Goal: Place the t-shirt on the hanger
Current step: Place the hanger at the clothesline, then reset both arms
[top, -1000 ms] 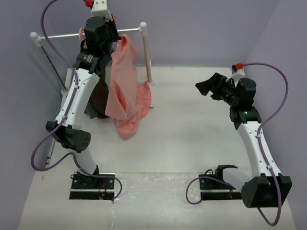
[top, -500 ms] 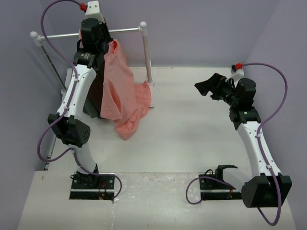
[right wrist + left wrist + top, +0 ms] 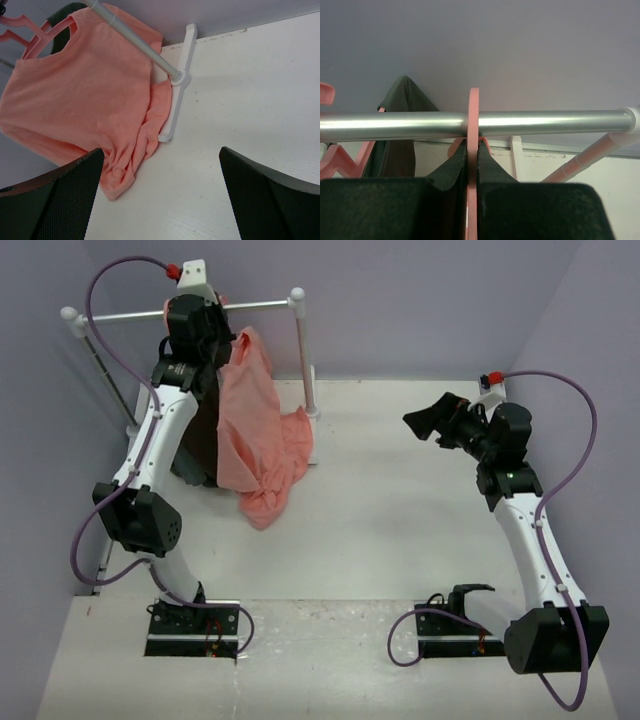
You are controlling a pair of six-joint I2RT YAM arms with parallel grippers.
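The salmon-pink t-shirt (image 3: 252, 420) hangs on the thin pink hanger, and its lower end is crumpled on the table (image 3: 265, 502). My left gripper (image 3: 197, 318) is raised at the rail (image 3: 130, 313) and shut on the hanger's hook (image 3: 473, 107). In the left wrist view the gripper (image 3: 473, 144) pinches the hook, which crosses the metal rail (image 3: 545, 121). My right gripper (image 3: 422, 420) is open and empty, well to the right of the t-shirt. In the right wrist view the gripper (image 3: 160, 172) faces the t-shirt (image 3: 80, 100).
A dark grey shirt (image 3: 200, 445) on a matching pink hanger (image 3: 340, 162) hangs on the same rail, left of the t-shirt. The rack's white post and foot (image 3: 305, 365) stand beside the t-shirt and show in the right wrist view (image 3: 177, 85). Purple walls close off the back and sides.
My left gripper has come down and shifted slightly left with the hanger, and the t-shirt has swung with it. The right arm has barely moved.
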